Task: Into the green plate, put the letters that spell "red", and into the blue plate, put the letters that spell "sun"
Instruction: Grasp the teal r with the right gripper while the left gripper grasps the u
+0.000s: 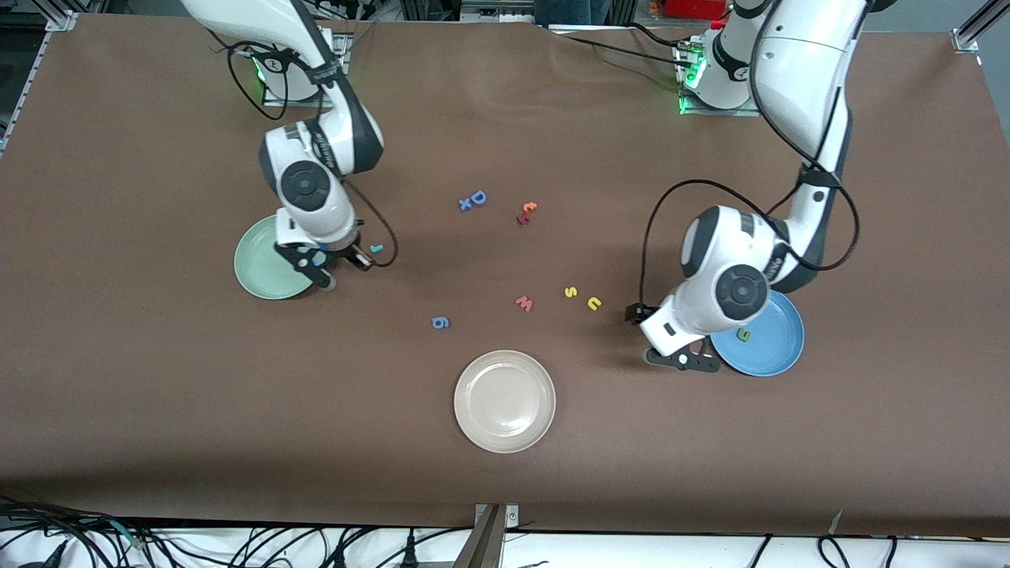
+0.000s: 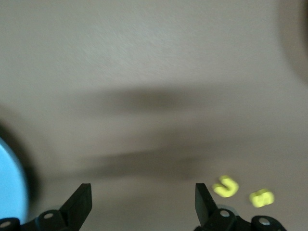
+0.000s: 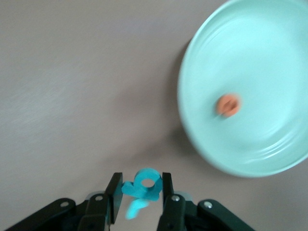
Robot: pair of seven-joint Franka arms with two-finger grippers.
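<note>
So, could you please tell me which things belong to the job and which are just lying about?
Job: green plate, orange e, teal r, teal d, blue plate, dark-green u, yellow s, yellow u.
Stray: blue D, orange-red pair, red w, blue 6, beige plate.

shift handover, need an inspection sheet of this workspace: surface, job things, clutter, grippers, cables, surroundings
surface: brown table cover, smooth.
job's things: green plate holds an orange e; teal r on the table beside it; blue plate holds a dark green letter; yellow s and yellow u/n on the table.
clutter: beige-white plate, red w, blue D, orange and dark red pair, blue 6.
grippers: right gripper shut on a teal d beside the green plate; left gripper open beside the blue plate.
cables: black loops on both arms.
surroundings: cables under the table's front edge.
</note>
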